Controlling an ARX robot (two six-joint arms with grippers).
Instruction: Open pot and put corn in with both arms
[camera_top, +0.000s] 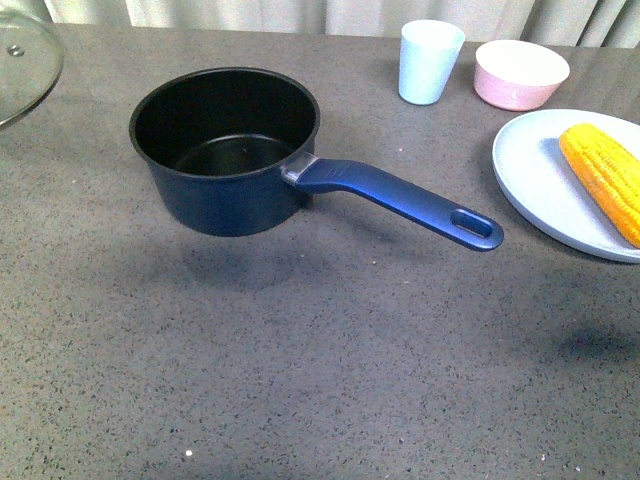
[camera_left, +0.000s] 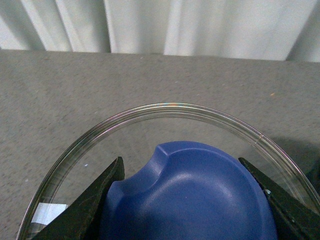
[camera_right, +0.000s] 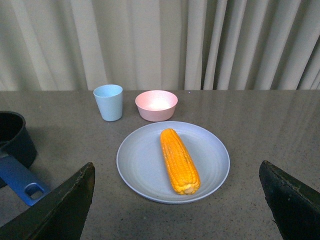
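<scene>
Front view: one uncovered pot (camera_top: 215, 205) left of centre on the bench (camera_top: 300, 380); one glass lid (camera_top: 25, 60) far left; one cup (camera_top: 430, 62), one bowl (camera_top: 520, 75), one corn (camera_top: 605, 175) on one plate (camera_top: 540, 180), right. Left wrist: my left pincer (camera_left: 181, 164) clamps the lid's knob (camera_left: 190, 205); glass may slip. Right wrist: my right pincer (camera_right: 177, 167) gapes near the corn, which could roll when pinched.

Grey speckled tabletop (camera_top: 300, 380) (pale curtains (camera_right: 150, 45) behind).
</scene>
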